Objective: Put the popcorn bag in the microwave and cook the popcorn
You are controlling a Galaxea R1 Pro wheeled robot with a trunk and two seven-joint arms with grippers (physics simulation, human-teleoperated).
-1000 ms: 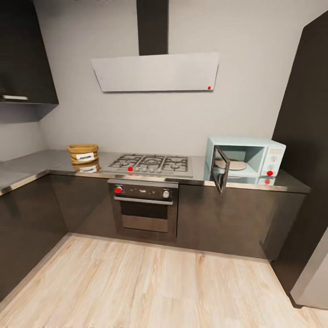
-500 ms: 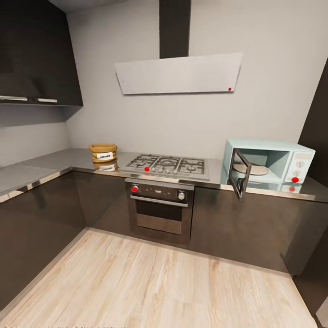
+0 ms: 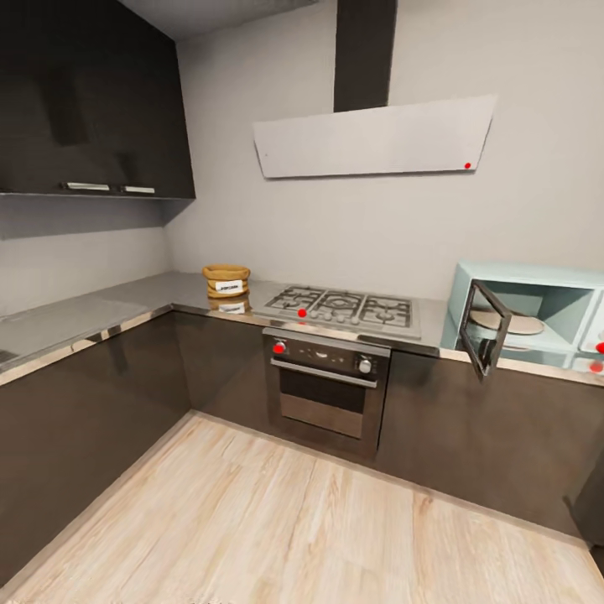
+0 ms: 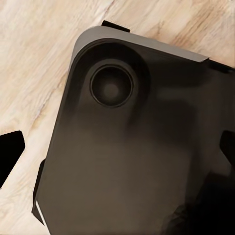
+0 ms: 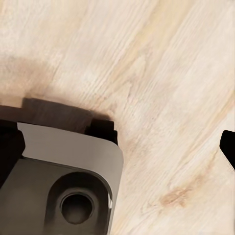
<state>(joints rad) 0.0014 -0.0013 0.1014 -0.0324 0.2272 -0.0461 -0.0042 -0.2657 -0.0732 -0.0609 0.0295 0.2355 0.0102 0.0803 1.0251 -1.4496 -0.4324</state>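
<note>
Tan popcorn bag [image 3: 226, 281] sits on the grey bench [image 3: 101, 306] at my eleven o'clock; the blue microwave [image 3: 537, 315] stands door-open at two. I cannot tell either gripper's spread.

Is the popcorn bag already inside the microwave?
No. The popcorn bag sits on the countertop left of the hob; the microwave stands open.

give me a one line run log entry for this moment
phase: approach | popcorn bag: on countertop, left of hob | microwave: door open
</note>
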